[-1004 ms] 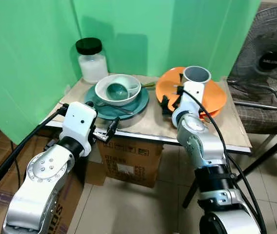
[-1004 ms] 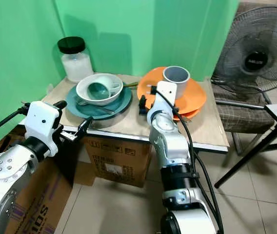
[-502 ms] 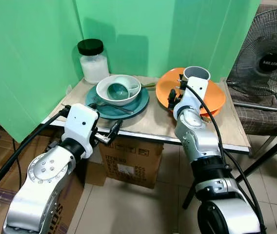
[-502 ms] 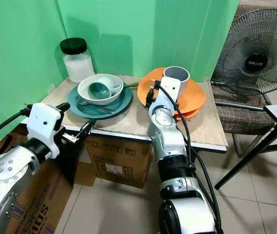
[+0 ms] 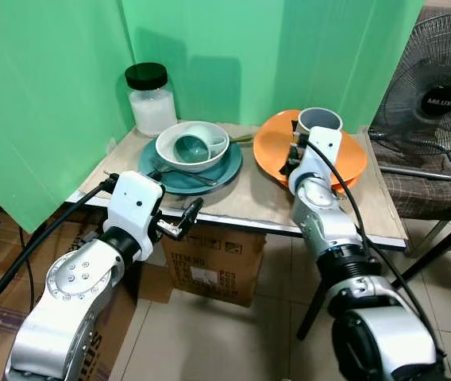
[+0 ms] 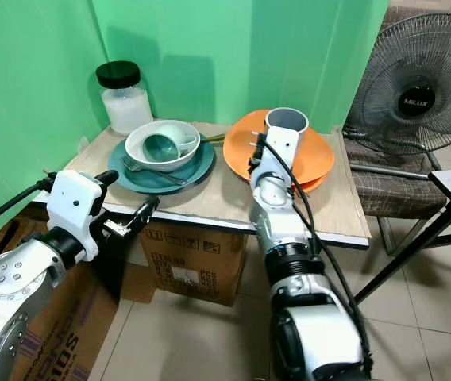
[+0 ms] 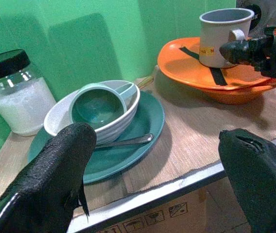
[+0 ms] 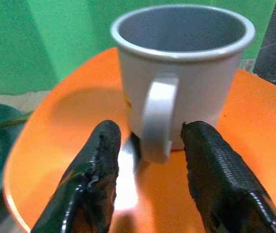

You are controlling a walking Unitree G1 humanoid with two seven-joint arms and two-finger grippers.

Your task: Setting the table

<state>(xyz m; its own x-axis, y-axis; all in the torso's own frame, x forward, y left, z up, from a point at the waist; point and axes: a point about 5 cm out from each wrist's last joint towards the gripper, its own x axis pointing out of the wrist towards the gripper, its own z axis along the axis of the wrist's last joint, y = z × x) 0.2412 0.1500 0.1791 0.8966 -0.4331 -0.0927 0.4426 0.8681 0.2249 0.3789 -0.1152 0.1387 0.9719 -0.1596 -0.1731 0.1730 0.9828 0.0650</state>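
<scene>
One grey mug (image 8: 181, 73) stands on my table's (image 5: 245, 202) orange plate (image 8: 70, 126); my right end effector (image 8: 150, 160) is released, its two fingers either side of the mug's handle. Beside that plate, one teal plate (image 5: 224, 168) holds one white bowl (image 5: 210, 152), one teal cup (image 5: 190, 147) and one fork (image 5: 186, 175). My left end effector (image 5: 183, 216) hangs released before the table's edge.

Head stereo pair: looked forward and down from above the small table (image 5: 249, 208), taking in both arms. Left wrist camera: sat low before the table edge, facing across it along its black fingers (image 7: 55, 170). Right wrist camera: very close to the grey mug (image 8: 181, 73). All views shared the orange plate (image 6: 321, 155).
</scene>
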